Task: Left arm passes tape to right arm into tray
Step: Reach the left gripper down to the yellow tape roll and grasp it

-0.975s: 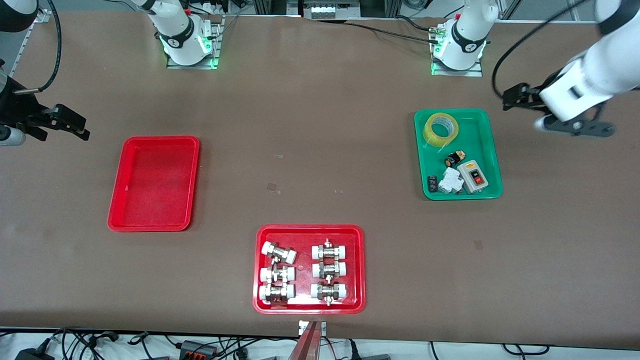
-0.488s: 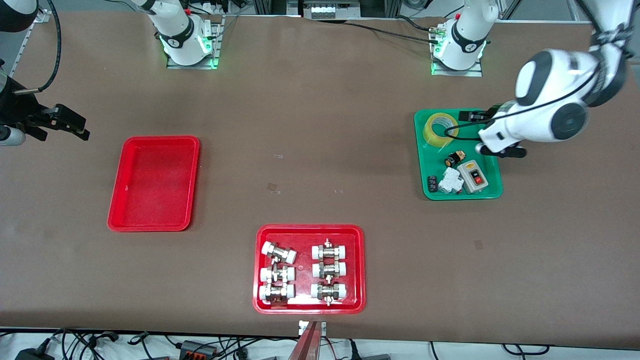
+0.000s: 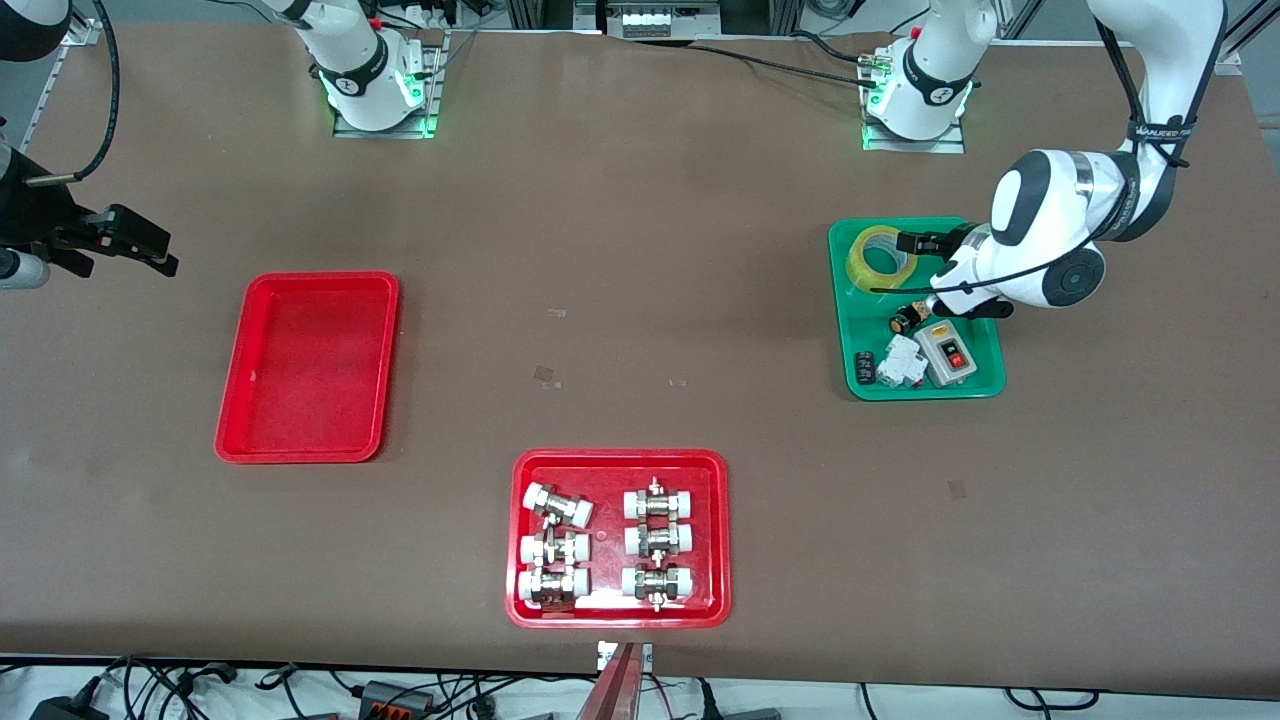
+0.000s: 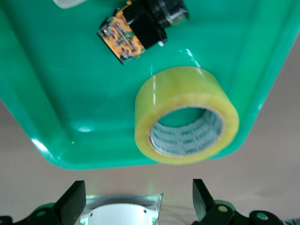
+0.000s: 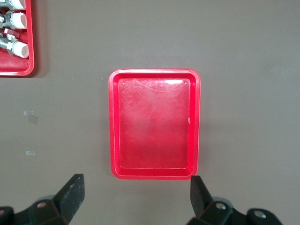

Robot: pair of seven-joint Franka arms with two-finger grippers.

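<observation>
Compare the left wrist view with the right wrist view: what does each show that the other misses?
Only the left wrist view shows the yellowish translucent roll of packing tape lying in the green plastic tray, beside a black and orange electrical part, with the left hand open above them.

Only the right wrist view shows the plain red rectangular plastic tray, the corner of the red tray of pipe fittings, and the open right hand.

Both show the brown tabletop.
</observation>
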